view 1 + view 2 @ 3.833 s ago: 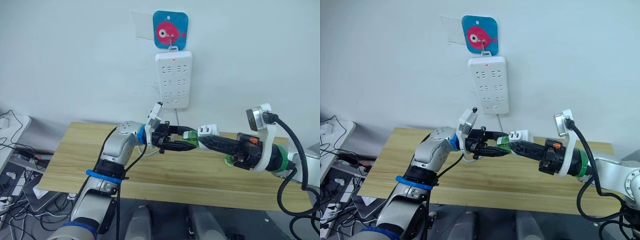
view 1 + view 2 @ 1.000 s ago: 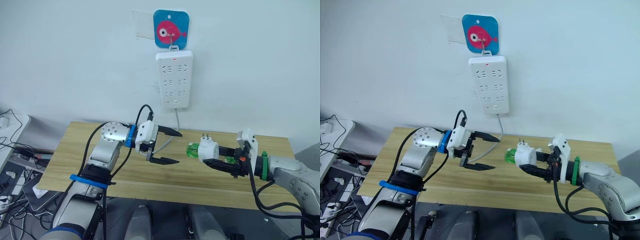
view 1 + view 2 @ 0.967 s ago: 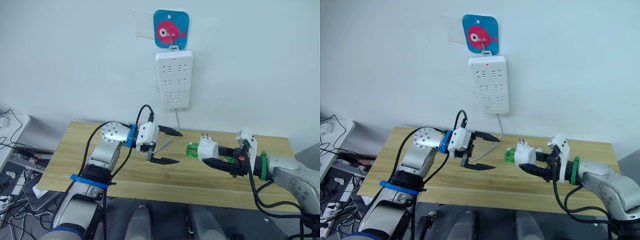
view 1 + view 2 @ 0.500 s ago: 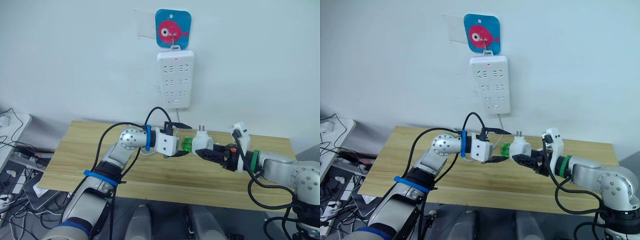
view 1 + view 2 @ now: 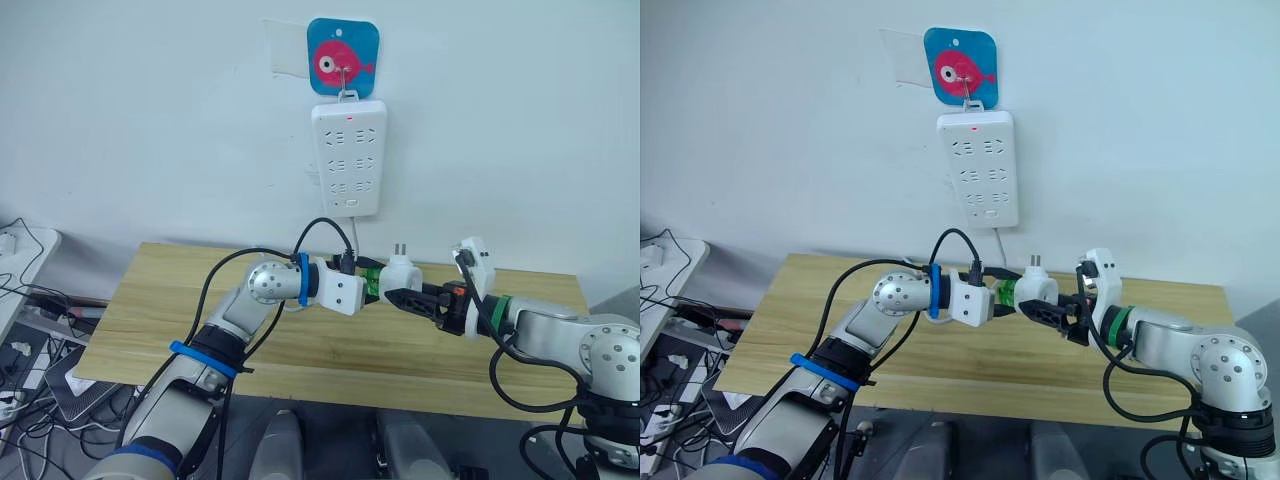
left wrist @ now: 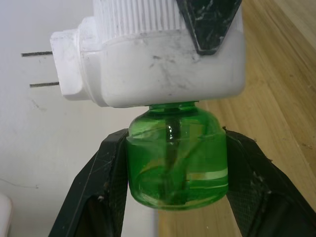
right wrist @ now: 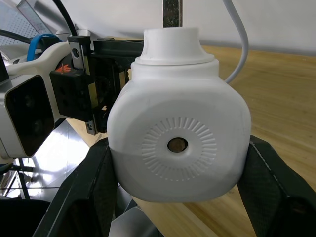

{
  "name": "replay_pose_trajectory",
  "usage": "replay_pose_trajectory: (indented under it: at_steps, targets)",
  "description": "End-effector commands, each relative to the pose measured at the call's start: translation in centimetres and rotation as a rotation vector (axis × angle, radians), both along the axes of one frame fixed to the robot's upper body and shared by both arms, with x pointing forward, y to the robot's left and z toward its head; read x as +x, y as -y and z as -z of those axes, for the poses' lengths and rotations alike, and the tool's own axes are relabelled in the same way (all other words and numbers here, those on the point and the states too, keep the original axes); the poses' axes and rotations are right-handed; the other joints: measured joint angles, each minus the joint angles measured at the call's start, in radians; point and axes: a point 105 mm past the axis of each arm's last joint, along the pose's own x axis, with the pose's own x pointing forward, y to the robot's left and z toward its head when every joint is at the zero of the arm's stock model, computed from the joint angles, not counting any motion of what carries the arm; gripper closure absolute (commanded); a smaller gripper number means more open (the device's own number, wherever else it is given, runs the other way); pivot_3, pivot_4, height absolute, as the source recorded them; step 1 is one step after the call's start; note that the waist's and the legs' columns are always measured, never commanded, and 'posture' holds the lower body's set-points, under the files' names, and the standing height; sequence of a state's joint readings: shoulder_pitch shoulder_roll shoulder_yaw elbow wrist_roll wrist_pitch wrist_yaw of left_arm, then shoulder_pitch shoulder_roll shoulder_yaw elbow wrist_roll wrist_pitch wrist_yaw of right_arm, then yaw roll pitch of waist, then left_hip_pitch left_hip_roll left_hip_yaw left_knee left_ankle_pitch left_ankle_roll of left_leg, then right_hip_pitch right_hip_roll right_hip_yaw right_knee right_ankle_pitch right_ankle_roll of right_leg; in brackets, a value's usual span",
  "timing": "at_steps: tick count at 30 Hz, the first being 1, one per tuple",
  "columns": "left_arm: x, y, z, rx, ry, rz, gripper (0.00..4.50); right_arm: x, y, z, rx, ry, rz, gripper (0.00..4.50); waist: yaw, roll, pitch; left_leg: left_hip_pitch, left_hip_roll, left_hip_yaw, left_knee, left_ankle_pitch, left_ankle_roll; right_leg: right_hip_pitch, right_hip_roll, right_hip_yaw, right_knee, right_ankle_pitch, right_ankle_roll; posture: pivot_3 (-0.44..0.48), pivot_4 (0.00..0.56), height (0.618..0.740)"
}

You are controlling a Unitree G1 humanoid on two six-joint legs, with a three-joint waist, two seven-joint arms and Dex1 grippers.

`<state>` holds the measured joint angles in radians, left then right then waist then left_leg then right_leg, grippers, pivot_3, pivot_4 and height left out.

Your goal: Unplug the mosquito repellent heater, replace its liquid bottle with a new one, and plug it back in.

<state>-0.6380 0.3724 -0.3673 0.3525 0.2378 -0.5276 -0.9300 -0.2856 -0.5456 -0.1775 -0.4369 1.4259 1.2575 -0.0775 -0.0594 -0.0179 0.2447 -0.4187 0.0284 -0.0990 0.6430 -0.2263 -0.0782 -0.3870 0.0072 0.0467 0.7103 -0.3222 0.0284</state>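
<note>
My right fingers (image 7: 89, 197) clamp the heater (image 7: 177, 133) above the surface (image 5: 180, 300) (prongs up). My left fingers (image 6: 106, 197) close on its green bottle (image 6: 177, 163); I should twist gently, keeping the heater steady.

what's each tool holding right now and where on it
The right tool grips the white mosquito repellent heater by its body's sides. The left tool clamps the green liquid bottle screwed into it, across its sides.
</note>
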Motion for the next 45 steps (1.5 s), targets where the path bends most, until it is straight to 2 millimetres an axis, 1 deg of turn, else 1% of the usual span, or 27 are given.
replay_pose_trajectory:
  at_steps: [1, 4, 5, 6, 10, 12, 16, 19, 24, 28, 32, 36, 40, 41, 43, 45]
  targets:
    - [-0.5, 0.5, -0.4, -0.003, 0.022, 0.026, 2.21, -0.3, -0.6, -1.4, 0.048, 0.046, -0.023, 1.56, 0.000, 0.000, 0.000, 0.000, 0.000, 0.000, 0.000, 0.000, 0.000, 0.000, 0.000, 0.000, 0.000, 0.000, 0.000, -0.058, 0.246, 0.740]
    - [-0.1, 0.6, -0.6, -0.030, 0.017, 0.013, 2.21, -0.4, -0.8, -1.9, 0.057, 0.067, -0.026, 0.49, 0.000, 0.000, 0.000, 0.000, 0.000, 0.000, 0.000, 0.000, 0.000, 0.000, 0.000, 0.000, 0.000, 0.000, 0.000, -0.062, 0.247, 0.740]
    - [0.0, 0.6, -0.6, -0.041, 0.009, 0.005, 2.21, -0.4, -0.7, -2.0, 0.053, 0.077, -0.019, 0.18, 0.000, 0.000, 0.000, 0.000, 0.000, 0.000, 0.000, 0.000, 0.000, 0.000, 0.000, 0.000, 0.000, 0.000, 0.000, -0.063, 0.247, 0.740]
    - [0.1, 0.5, -0.6, -0.054, -0.004, -0.003, 2.21, -0.5, -0.5, -2.1, 0.045, 0.088, -0.012, 0.03, 0.000, 0.000, 0.000, 0.000, 0.000, 0.000, 0.000, 0.000, 0.000, 0.000, 0.000, 0.000, 0.000, 0.000, 0.000, -0.064, 0.246, 0.740]
    - [0.5, 0.5, -0.7, -0.161, -0.116, -0.054, 2.21, -0.9, 0.3, -2.4, 0.012, 0.149, 0.024, 0.03, 0.000, 0.000, 0.000, -0.001, 0.000, 0.000, -0.001, 0.000, 0.000, 0.000, 0.000, 0.000, -0.002, 0.000, 0.000, -0.071, 0.247, 0.740]
    - [0.3, 0.8, -0.9, -0.233, -0.178, -0.055, 2.21, -1.1, 0.5, -2.5, 0.021, 0.178, 0.061, 0.03, 0.000, 0.000, 0.000, -0.001, 0.000, 0.000, -0.002, 0.000, 0.000, 0.000, 0.000, -0.001, -0.003, 0.000, 0.000, -0.075, 0.246, 0.740]
    - [0.3, 1.1, -1.6, -0.403, -0.335, -0.080, 2.21, -1.8, 0.2, -2.7, 0.020, 0.253, 0.104, 0.03, 0.000, 0.000, 0.000, -0.002, 0.000, 0.000, -0.002, 0.000, 0.000, 0.000, 0.000, -0.001, -0.005, 0.000, 0.000, -0.081, 0.242, 0.740]
    - [0.0, 1.3, -2.1, -0.488, -0.416, -0.070, 2.21, -1.5, 0.4, -3.2, 0.033, 0.326, 0.175, 0.03, -0.002, 0.000, 0.000, -0.002, 0.000, -0.001, -0.002, 0.000, 0.000, 0.000, 0.000, -0.001, -0.005, -0.001, 0.002, -0.083, 0.241, 0.740]
    - [-0.5, 1.6, -2.7, -0.596, -0.542, -0.065, 2.21, -0.9, 0.3, -3.9, 0.023, 0.426, 0.246, 0.03, -0.004, 0.000, 0.000, -0.001, 0.000, 0.000, -0.002, 0.000, 0.000, 0.000, 0.000, -0.001, -0.004, -0.002, 0.003, -0.094, 0.233, 0.740]
    - [-1.0, 2.0, -2.8, -0.633, -0.618, -0.061, 2.21, -0.3, -0.3, -4.4, 0.044, 0.481, 0.281, 0.03, -0.005, 0.000, 0.000, -0.001, 0.000, 0.000, -0.003, 0.000, 0.000, 0.000, 0.000, -0.001, -0.005, -0.002, 0.003, -0.094, 0.233, 0.740]
    - [-1.3, 2.2, -2.9, -0.643, -0.651, -0.064, 2.21, -0.1, -1.0, -4.7, 0.057, 0.508, 0.273, 0.03, -0.006, 0.000, 0.000, -0.001, 0.000, 0.000, -0.002, 0.000, 0.000, 0.000, 0.000, -0.001, -0.005, -0.002, 0.003, -0.099, 0.229, 0.740]
    - [-1.5, 2.3, -3.0, -0.649, -0.664, -0.063, 2.21, 0.3, -1.3, -5.0, 0.078, 0.523, 0.293, 0.03, -0.006, 0.000, 0.000, -0.001, 0.000, 0.000, -0.003, 0.000, 0.000, 0.000, 0.000, -0.001, -0.005, -0.002, 0.003, -0.099, 0.229, 0.740]
    - [-1.7, 2.4, -3.0, -0.662, -0.691, -0.069, 2.21, 0.6, -1.6, -4.9, 0.082, 0.523, 0.294, 0.03, -0.006, 0.000, 0.000, -0.001, 0.000, 0.000, -0.003, 0.000, 0.000, 0.000, 0.000, 0.000, -0.005, -0.001, 0.001, -0.091, 0.221, 0.740]
    - [-1.7, 2.4, -2.9, -0.661, -0.693, -0.068, 2.21, 0.6, -1.6, -4.9, 0.086, 0.522, 0.297, 0.19, -0.006, 0.000, 0.000, -0.001, 0.000, 0.000, -0.003, 0.000, 0.000, 0.000, 0.000, -0.001, -0.005, 0.000, 0.000, -0.091, 0.221, 0.740]
    - [-1.8, 2.3, -2.9, -0.669, -0.703, -0.070, 2.21, 0.6, -1.7, -4.9, 0.092, 0.521, 0.296, 0.65, -0.006, 0.000, 0.000, -0.001, 0.000, 0.000, -0.003, 0.000, 0.000, 0.000, 0.000, -0.001, -0.005, 0.000, 0.000, -0.088, 0.220, 0.740]
    - [-1.8, 2.3, -3.0, -0.670, -0.705, -0.071, 2.21, 0.7, -1.7, -4.9, 0.096, 0.520, 0.297, 1.34, -0.006, 0.000, 0.000, -0.001, 0.000, 0.000, -0.003, 0.000, 0.000, 0.000, 0.000, -0.001, -0.005, 0.000, 0.000, -0.087, 0.220, 0.740]
